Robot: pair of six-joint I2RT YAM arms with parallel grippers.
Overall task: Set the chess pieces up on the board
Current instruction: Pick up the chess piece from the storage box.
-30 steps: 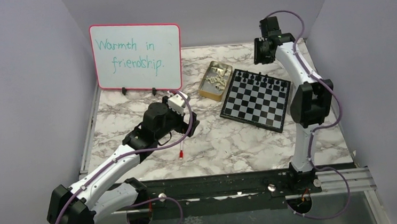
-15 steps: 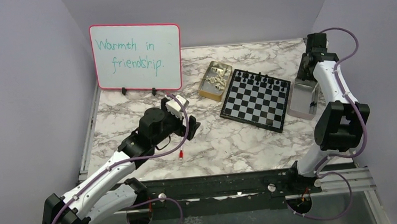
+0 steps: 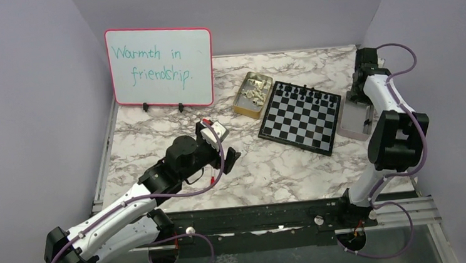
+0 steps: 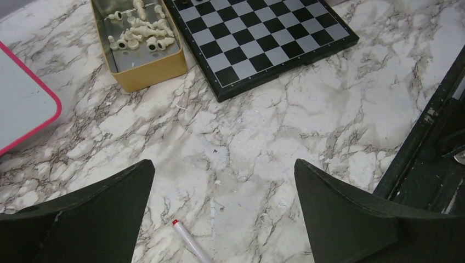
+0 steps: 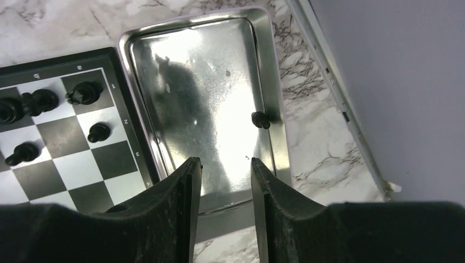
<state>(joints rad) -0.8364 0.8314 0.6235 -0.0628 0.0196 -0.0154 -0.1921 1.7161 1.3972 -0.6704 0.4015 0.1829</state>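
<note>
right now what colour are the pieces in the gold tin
Pale cream; the pieces in the tin show best in the left wrist view.

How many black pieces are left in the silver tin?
1: a small black piece lies against the silver tin's wall farthest from the board. The right gripper covers the tin's near end, so another may be hidden.

Left wrist view: board (image 4: 263,38) far rows cut by top edge; pen (image 4: 189,241) runs off bottom; whiteboard (image 4: 19,96) mostly cropped. Top view: black pieces (image 3: 306,92) too small to identify.
</note>
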